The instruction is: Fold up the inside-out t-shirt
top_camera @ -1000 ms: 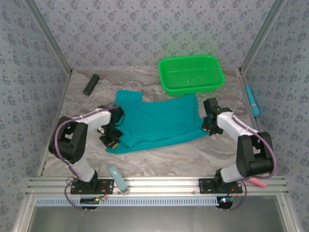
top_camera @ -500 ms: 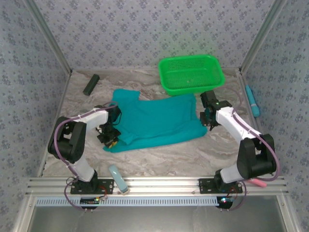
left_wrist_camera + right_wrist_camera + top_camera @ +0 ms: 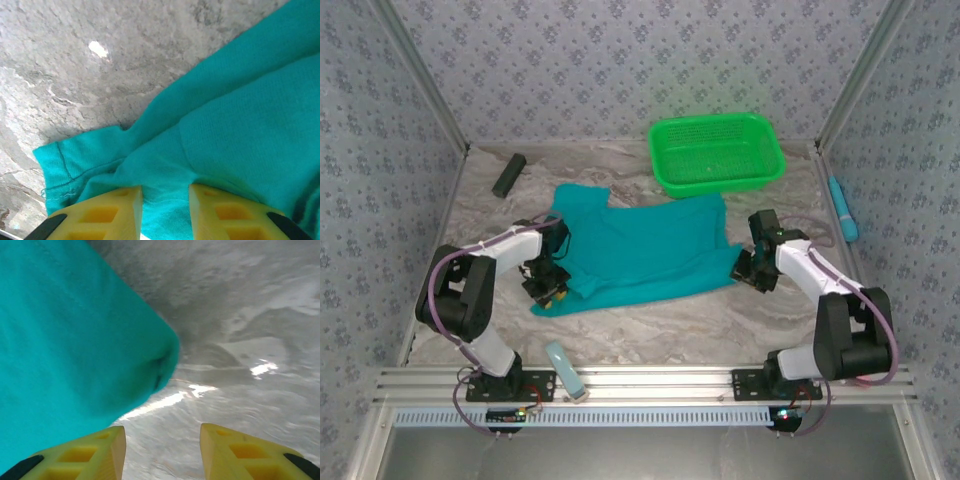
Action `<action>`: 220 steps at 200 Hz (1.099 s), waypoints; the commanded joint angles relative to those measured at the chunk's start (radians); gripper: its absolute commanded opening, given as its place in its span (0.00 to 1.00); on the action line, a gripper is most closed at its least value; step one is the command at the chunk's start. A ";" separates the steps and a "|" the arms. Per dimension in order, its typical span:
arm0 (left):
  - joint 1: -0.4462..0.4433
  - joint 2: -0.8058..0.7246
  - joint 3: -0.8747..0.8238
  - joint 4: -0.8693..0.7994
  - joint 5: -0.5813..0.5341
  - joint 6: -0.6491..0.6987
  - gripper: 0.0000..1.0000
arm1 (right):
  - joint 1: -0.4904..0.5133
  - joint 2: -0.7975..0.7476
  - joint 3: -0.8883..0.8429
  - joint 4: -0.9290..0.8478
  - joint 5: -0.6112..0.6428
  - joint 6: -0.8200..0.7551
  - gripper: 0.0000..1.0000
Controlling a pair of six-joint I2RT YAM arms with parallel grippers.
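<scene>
The left gripper stands with its yellow fingers parted. A fold of the teal t-shirt lies in the gap between them, loose rather than pinched. In the overhead view this gripper sits on the garment's near-left corner. A hemmed sleeve edge juts toward 9 o'clock onto bare marble.

The right gripper is also parted, with nothing between its fingers but the table. The t-shirt's rounded corner lies just off the left finger, at about 1 o'clock. From above, this gripper sits just beside the shirt's right edge.

The t-shirt is spread across the middle of the table between the two arms, with one sleeve reaching toward 11 o'clock.

- A green mesh basket sits just past the shirt's far-right corner, at 12 o'clock from the right gripper.
- A dark block lies at 11 o'clock from the left gripper, apart from the cloth.
- A blue stick lies along the right wall.
- A pale blue piece rests at the near rail, at 6 o'clock from the left gripper.

Open marble runs along the near side of the shirt. Patterned walls close the left, far and right edges.
</scene>
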 commanded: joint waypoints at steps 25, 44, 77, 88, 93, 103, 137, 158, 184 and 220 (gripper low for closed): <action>0.010 0.023 -0.016 0.003 0.018 0.002 0.20 | 0.015 0.091 -0.066 0.134 0.029 0.072 0.28; 0.013 0.038 -0.016 0.002 0.013 0.012 0.09 | -0.010 0.116 -0.023 0.061 0.188 0.049 0.10; 0.040 0.071 -0.007 -0.013 -0.002 0.043 0.00 | -0.037 0.152 0.036 0.082 0.211 -0.092 0.00; 0.050 0.073 -0.007 -0.012 -0.011 0.050 0.00 | -0.036 0.173 0.069 0.074 0.227 -0.112 0.00; 0.054 0.073 -0.007 -0.011 -0.015 0.053 0.00 | -0.032 0.182 0.089 0.052 0.250 -0.123 0.00; 0.059 0.071 -0.007 -0.011 -0.030 0.061 0.00 | -0.027 0.195 0.134 -0.006 0.332 -0.141 0.00; 0.064 0.072 -0.003 -0.004 -0.016 0.101 0.02 | -0.066 0.187 0.184 -0.122 0.490 -0.196 0.00; 0.064 0.035 -0.006 0.019 0.038 0.113 0.10 | -0.057 0.126 0.212 -0.150 0.434 -0.248 0.21; 0.064 -0.017 -0.011 0.014 0.065 0.121 0.14 | 0.077 0.038 0.263 -0.132 0.262 -0.331 0.33; 0.065 -0.059 -0.019 -0.001 0.075 0.132 0.17 | 0.402 0.055 0.338 0.076 -0.113 -0.526 0.41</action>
